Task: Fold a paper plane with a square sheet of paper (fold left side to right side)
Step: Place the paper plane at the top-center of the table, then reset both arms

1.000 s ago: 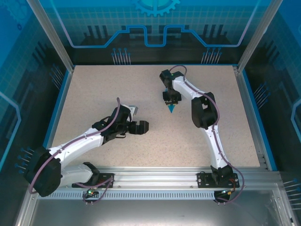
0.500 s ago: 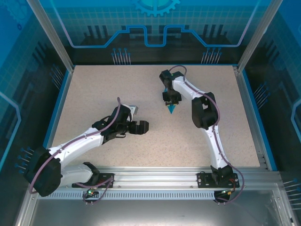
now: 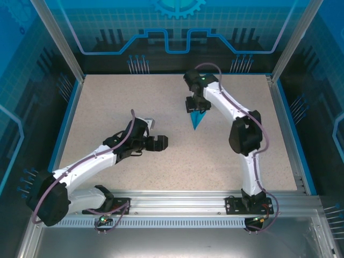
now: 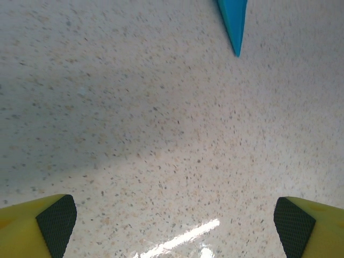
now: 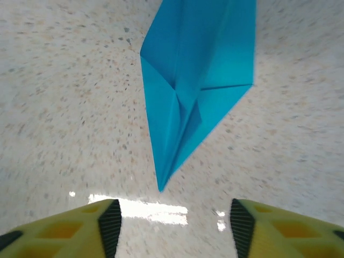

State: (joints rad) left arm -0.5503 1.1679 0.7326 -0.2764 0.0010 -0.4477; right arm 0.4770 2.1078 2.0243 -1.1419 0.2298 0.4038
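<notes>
Right wrist view, paper plane [image 5: 199,64] flat just beyond unclenched right claw [image 5: 174,221], left claw [image 4: 173,220] spread wide.

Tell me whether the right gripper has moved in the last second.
Yes. The right gripper has pulled back toward the far edge of the table, uncovering more of the plane.

Slim bright blue paper plane [image 3: 198,120], layered creases, flat on speckled tabletop [image 3: 107,102], tip toward near edge
</notes>
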